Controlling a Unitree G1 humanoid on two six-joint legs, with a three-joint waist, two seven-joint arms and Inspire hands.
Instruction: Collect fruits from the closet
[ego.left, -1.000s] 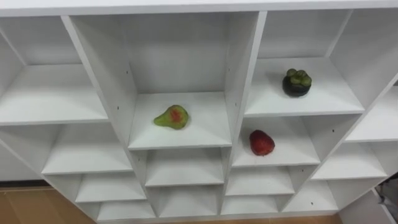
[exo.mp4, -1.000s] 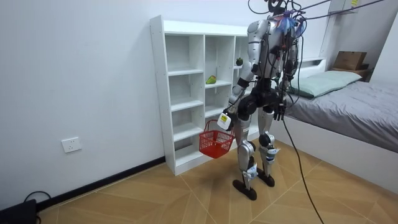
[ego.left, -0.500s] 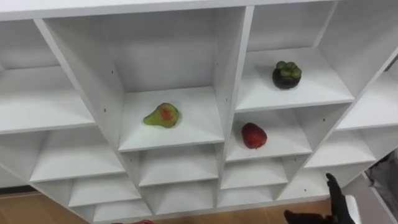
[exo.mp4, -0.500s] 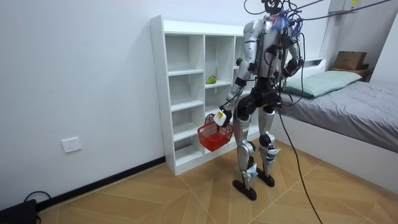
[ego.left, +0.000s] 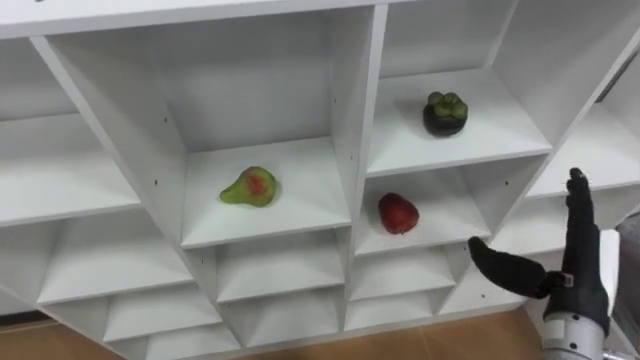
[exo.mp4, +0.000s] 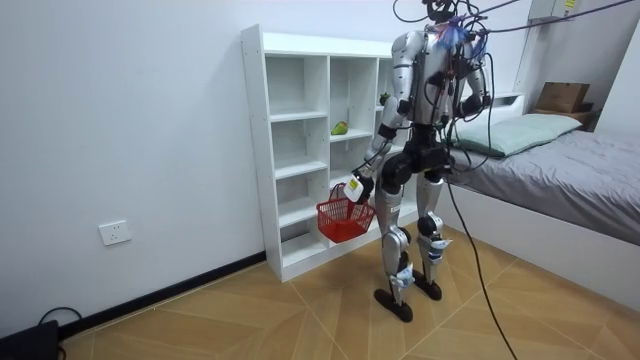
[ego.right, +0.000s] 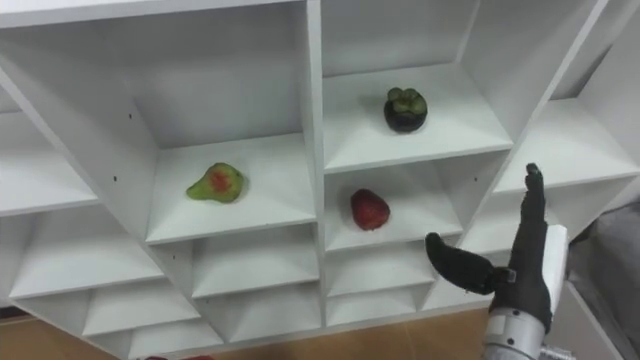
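I stand in front of a white closet (exo.mp4: 300, 150) of open compartments. A green pear with a red patch (ego.left: 249, 187) lies in a middle compartment. A red fruit (ego.left: 397, 213) sits one column to the right and slightly lower. A dark mangosteen (ego.left: 445, 112) rests on the shelf above it. My right hand (ego.left: 578, 285) is raised at the lower right, open, fingers straight up and thumb spread toward the red fruit, well apart from it. In the room view my left hand (exo.mp4: 357, 188) hangs low, shut on the handle of a red basket (exo.mp4: 341, 218).
Upright white dividers (ego.left: 350, 120) separate the compartments, and several lower ones hold nothing. A bed (exo.mp4: 570, 165) stands to my right, at the room view's right. Wooden floor (exo.mp4: 250, 320) lies open at the room view's left.
My right hand has risen into view at the lower right, fingers straightening upward. My left arm has lifted the basket a little toward the closet. The eye view has shifted.
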